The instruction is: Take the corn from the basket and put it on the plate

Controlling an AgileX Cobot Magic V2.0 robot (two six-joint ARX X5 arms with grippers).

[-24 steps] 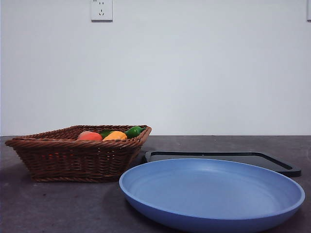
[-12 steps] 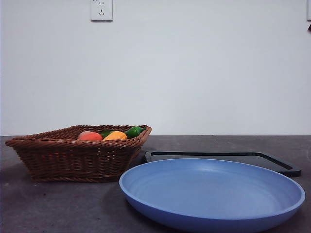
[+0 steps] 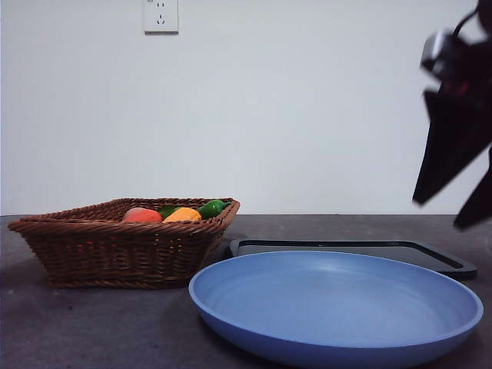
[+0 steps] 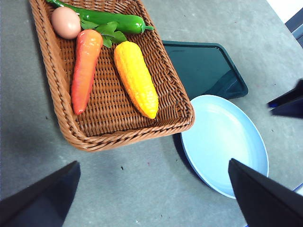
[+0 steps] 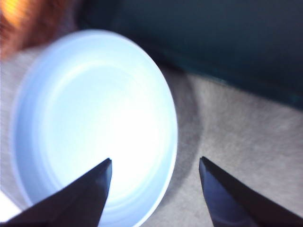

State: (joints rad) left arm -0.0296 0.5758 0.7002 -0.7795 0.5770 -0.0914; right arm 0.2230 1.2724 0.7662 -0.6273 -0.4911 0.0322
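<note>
Toward one side of the grey surface [image 4: 142, 189] sits the wicker basket [image 4: 71, 135], and inside it four things lie close together: the corn [image 4: 136, 78] along the basket wall nearest the plate, a carrot [image 4: 84, 68] roughly parallel beside it with bare weave between them, a peach [image 4: 66, 22] at the far end by the carrot's top, and a long green pepper [image 4: 111, 20] laid across the end wall, its leaves touching the carrot's top. From the low front view only the tops of the peach [image 3: 141, 216], carrot, corn [image 3: 182, 216] and pepper [image 3: 211, 207] show over the braided rim [image 3: 123, 224].

Just beside the basket lies the blue plate [image 4: 222, 142], bare, its rim tucked close against the basket's corner. Behind both is a flat black tray [image 4: 201, 66], one corner meeting the basket wall and another running under the plate's far edge. A wall socket [image 3: 161, 15] sits high on the white wall.

Nothing lies on top of the corn; its upper side is open.

Left gripper [image 4: 156, 194] hangs high above the surface on the near side of the basket, fingers spread wide and empty, the corn well apart from them. Right gripper [image 5: 154, 194] hovers over the plate's edge, fingers spread, holding nothing, its view blurred; in the front view it shows dark at the upper side edge [image 3: 453, 181], above the tray's end, far from the corn.
</note>
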